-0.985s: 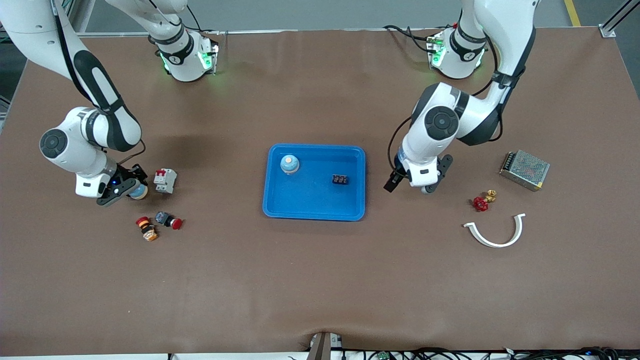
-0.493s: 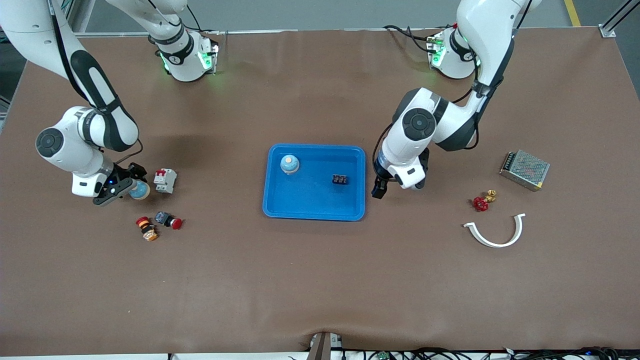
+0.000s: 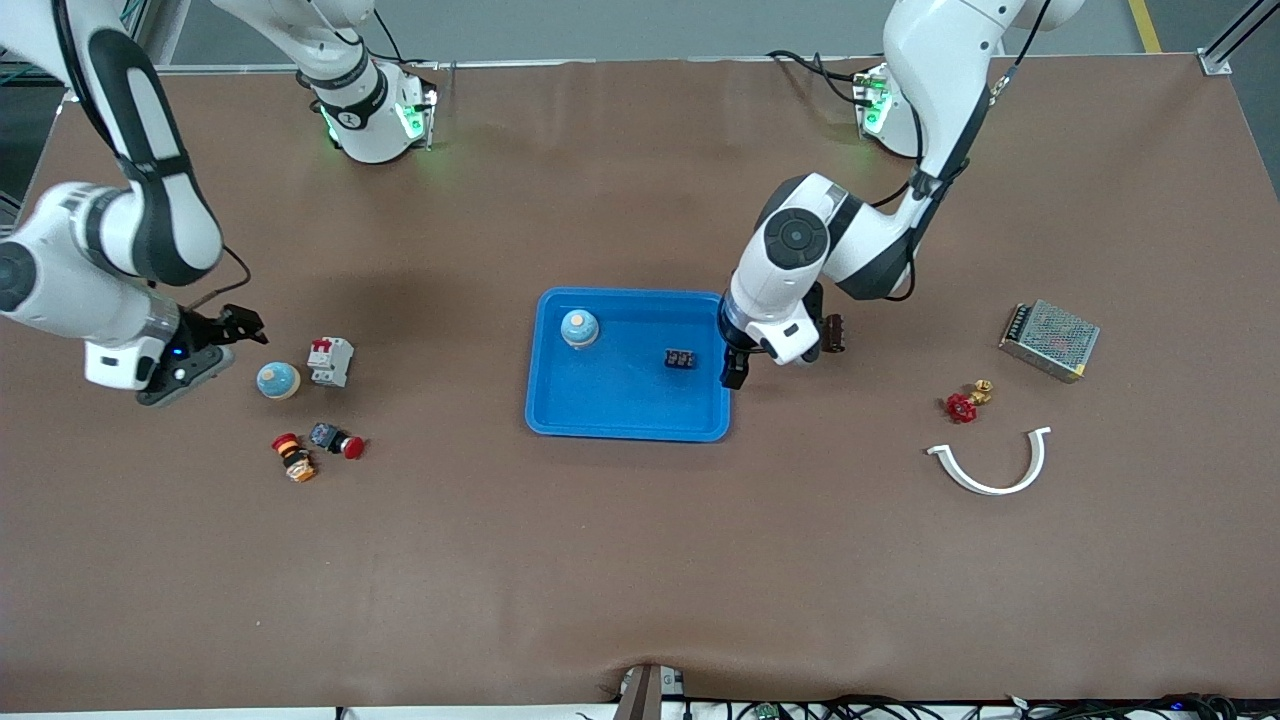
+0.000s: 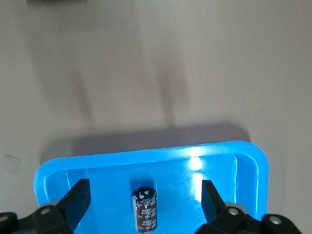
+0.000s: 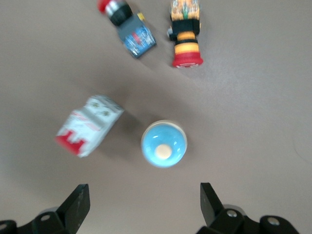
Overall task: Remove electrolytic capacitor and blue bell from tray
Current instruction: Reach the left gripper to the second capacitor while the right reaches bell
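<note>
Starting nearest the camera, two push buttons [image 3: 312,447] lie on the tabletop toward my right arm's end. Just farther back a blue bell [image 3: 278,380] stands free on the brown surface, close beside a white circuit breaker [image 3: 330,360]. My right pincer [image 3: 205,355] hangs over the tabletop next to that bell, spread wide and holding nothing; in its wrist view the bell [image 5: 164,144] sits clear of both fingers. At the middle of the tabletop is the tray [image 3: 560,415]. Inside it the electrolytic capacitor [image 3: 681,359] lies on its side near the rim at my left arm's end. A second blue bell [image 3: 579,327] stands farther from the camera, in the corner toward my right arm. My left pincer [image 3: 782,352] is over that same rim, wide and empty. The capacitor lies just inward of it, toward my right arm's end. In my left wrist view the capacitor [image 4: 146,207] is centred between my fingers, its long axis crosswise to the line they close along. I judge my left arm the nearer one for this piece, needing only a short reach inward and down. The bell in the tray looks nearer to my left arm.
</note>
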Controlling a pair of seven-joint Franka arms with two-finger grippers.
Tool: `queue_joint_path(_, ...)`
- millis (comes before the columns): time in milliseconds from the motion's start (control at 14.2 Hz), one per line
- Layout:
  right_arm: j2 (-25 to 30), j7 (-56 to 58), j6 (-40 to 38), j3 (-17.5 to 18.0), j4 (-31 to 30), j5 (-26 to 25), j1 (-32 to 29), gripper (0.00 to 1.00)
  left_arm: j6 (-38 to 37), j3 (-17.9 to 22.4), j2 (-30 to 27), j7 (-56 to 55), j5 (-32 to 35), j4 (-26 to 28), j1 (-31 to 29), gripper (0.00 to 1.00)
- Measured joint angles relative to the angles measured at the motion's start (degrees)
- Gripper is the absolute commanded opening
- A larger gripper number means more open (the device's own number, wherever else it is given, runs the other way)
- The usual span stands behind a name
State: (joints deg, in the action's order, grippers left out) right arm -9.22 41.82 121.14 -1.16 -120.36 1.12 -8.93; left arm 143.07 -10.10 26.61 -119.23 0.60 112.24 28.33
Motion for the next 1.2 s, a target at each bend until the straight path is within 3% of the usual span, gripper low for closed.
queue_joint_path(211, 2.2, -13.8, -18.1, 0.3, 13.2, 0.1, 5.4, 1.0, 1.0, 0.0, 1.0, -2.6, 0.7, -0.1, 1.2, 1.0)
queue_joint_path(422, 2.2, -29.6, -25.7, 0.7, 21.0, 0.4, 12.9, 1.0, 1.4, 0.0, 1.7, -4.4, 0.7, -0.1, 2.6, 1.0)
queue_joint_path(915, 0.6, -57.3, -22.9, 0.9, 22.2, 7.6, 26.2, 1.0, 3.1, 0.0, 3.0, -7.0, 0.7, -0.1, 5.0, 1.0)
queue_joint_path(1196, -1.7, -69.6, -17.2, 0.9, 22.0, 8.2, 34.3, 1.0, 4.1, 0.0, 3.7, -7.0, 0.8, -0.2, 5.2, 1.0)
